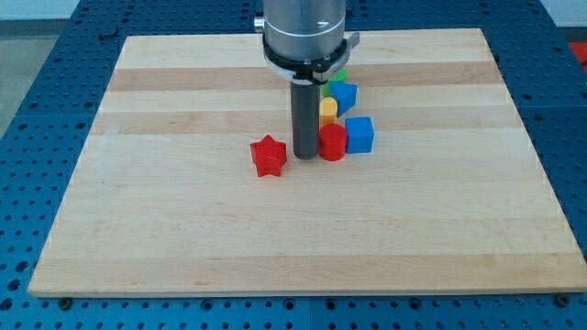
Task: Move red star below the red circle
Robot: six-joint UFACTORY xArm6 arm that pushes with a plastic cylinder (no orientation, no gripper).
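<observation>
While the arm hangs down from the view's top, these things show:

Red star: the red star [268, 156] lies flat on the board, a bit toward the view's left of the middle.

My tip: my tip [305, 156] is the bottom end of a dark rod. It sits on the board between the red star and the red circle [332, 142].

Star and tip: the red star is just beside my tip, on the view's left of it. A thin strip of board shows between them.

Circle and tip: the red circle is right next to my tip on the view's right. I cannot tell if they touch.

Pincer: the arm has no pincer, only the rod, so nothing is clamped.

Other blocks: a blue cube [359, 134] sits against the red circle on the view's right. A yellow block [327, 111] is behind the circle. Another blue block [343, 93] is farther toward the view's top, and a green block [339, 75] peeks out behind it.

Board: the wooden board [183, 229] is pale, with long stripes of lighter and darker wood.

Room: a blue table with rows of small holes [46, 73] shows all around the board.
</observation>
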